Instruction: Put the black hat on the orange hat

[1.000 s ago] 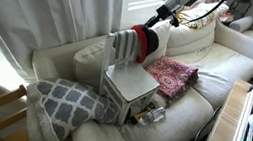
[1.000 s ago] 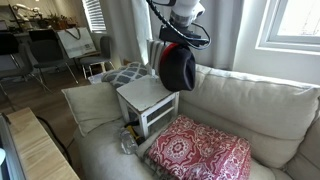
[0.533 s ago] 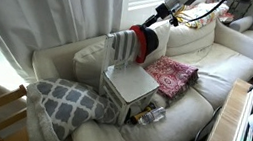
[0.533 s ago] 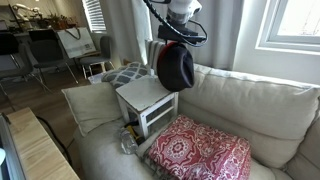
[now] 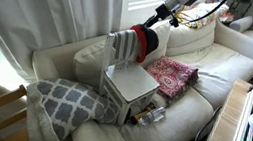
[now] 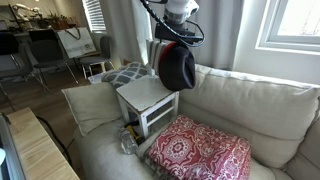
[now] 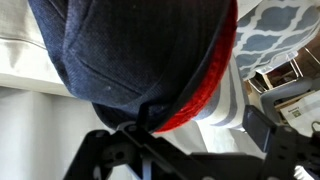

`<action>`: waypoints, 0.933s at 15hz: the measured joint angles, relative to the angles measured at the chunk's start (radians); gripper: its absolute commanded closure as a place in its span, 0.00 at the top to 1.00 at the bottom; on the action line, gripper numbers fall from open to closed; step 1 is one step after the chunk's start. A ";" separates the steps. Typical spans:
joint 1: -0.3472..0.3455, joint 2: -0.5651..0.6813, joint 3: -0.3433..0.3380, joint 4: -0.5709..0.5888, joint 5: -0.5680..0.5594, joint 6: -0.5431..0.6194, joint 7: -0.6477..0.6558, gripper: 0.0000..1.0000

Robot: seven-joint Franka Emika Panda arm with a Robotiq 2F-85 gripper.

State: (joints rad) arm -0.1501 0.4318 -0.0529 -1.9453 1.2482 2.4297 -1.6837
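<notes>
In the wrist view the black hat runs off the top edge and covers all of the orange hat save a red crescent; the pincer is a dark blur at the brim, its grip unclear; in an exterior view the orange hat is almost wholly hidden behind the black hat; the clutter beside the white chair is too small to tell.

the cream sofa carried a small white chair, a red patterned cloth and a grey patterned cushion.
</notes>
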 measured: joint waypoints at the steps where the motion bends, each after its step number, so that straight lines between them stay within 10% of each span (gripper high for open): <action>1: 0.000 -0.002 0.001 -0.003 0.000 0.001 0.000 1.00; 9: 0.000 -0.041 0.000 -0.032 0.000 0.005 0.000 0.63; 14: 0.001 -0.048 0.000 -0.050 0.000 0.006 0.000 0.66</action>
State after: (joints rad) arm -0.1487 0.3841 -0.0527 -1.9958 1.2483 2.4354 -1.6837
